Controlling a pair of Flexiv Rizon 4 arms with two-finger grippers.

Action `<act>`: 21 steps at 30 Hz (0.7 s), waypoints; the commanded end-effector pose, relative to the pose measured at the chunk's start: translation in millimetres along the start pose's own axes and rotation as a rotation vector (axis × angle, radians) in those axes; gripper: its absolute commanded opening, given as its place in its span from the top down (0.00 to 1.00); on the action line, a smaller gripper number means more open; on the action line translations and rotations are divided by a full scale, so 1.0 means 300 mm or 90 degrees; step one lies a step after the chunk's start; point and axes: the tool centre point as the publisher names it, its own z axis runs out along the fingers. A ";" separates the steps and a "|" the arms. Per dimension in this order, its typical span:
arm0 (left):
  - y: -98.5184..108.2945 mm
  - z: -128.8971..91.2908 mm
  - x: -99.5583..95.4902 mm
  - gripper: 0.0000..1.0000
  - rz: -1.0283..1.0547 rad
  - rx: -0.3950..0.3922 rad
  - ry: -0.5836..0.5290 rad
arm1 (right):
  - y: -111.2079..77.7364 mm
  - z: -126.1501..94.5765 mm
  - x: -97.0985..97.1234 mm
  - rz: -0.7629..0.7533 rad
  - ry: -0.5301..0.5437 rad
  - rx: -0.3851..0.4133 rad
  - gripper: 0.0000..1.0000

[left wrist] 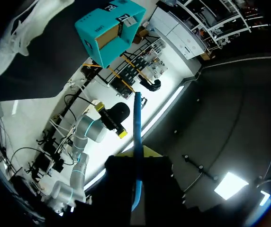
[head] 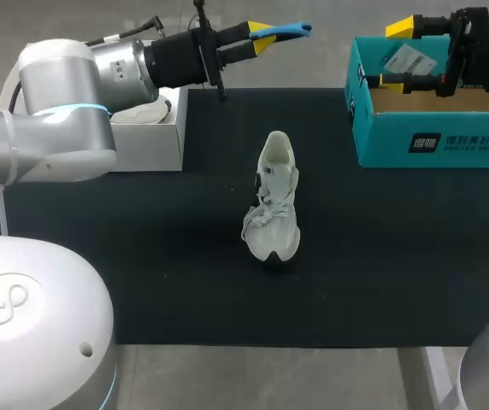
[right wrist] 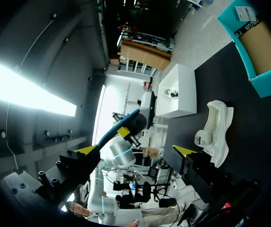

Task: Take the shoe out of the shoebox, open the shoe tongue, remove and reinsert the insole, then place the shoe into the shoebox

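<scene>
Our left gripper (head: pixel 260 36) up high at the far side, fingers closed on a thin blue flexible insole (head: pixel 289 31) | our right gripper (head: pixel 396 55) spread wide, holding nothing, over the open teal cardboard shoebox (head: pixel 433 141) | white laced sneaker (head: pixel 274 201) upright mid-way on the black table mat (head: pixel 142 256), apart from the shoebox

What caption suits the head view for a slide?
The left end effector holds the blue insole aloft, the white shoe stands on the black mat, the open right end effector at the teal shoebox.
</scene>
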 end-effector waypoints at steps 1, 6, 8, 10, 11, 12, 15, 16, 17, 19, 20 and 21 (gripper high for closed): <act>0.026 -0.001 -0.007 1.00 -0.036 0.116 0.004 | 0.002 0.004 -0.001 0.000 -0.001 0.000 0.00; 0.042 0.024 -0.019 1.00 0.290 0.143 -0.090 | 0.002 0.004 -0.001 0.000 -0.001 0.000 0.00; 0.053 0.030 -0.008 1.00 0.322 0.115 -0.080 | 0.002 0.004 -0.001 0.000 -0.001 0.000 0.00; 0.052 0.032 -0.001 1.00 0.288 0.092 -0.060 | 0.002 0.004 -0.001 0.000 -0.001 0.000 0.00; 0.053 0.033 0.003 1.00 0.328 0.090 -0.067 | 0.002 0.004 -0.001 0.000 -0.001 0.000 0.00; 0.049 0.034 0.003 1.00 0.318 0.076 -0.074 | 0.002 0.004 -0.001 0.000 -0.001 0.000 0.00; 0.042 0.034 0.010 1.00 0.321 0.038 -0.093 | 0.002 0.004 -0.001 0.000 -0.001 0.000 0.00; 0.043 0.033 0.013 1.00 0.327 0.017 -0.096 | 0.002 0.004 -0.001 0.000 -0.001 0.000 0.00; 0.034 0.031 0.017 1.00 0.330 0.018 -0.106 | 0.002 0.004 -0.001 0.000 -0.001 0.000 0.00; 0.024 0.029 0.018 1.00 0.303 -0.048 -0.126 | 0.002 0.004 -0.001 0.000 -0.001 0.000 0.00; 0.022 0.026 0.017 1.00 0.288 -0.060 -0.139 | 0.002 0.004 -0.001 0.000 -0.001 0.000 0.00; 0.016 0.024 0.013 1.00 0.283 -0.073 -0.153 | 0.002 0.004 -0.001 0.000 -0.001 0.000 0.00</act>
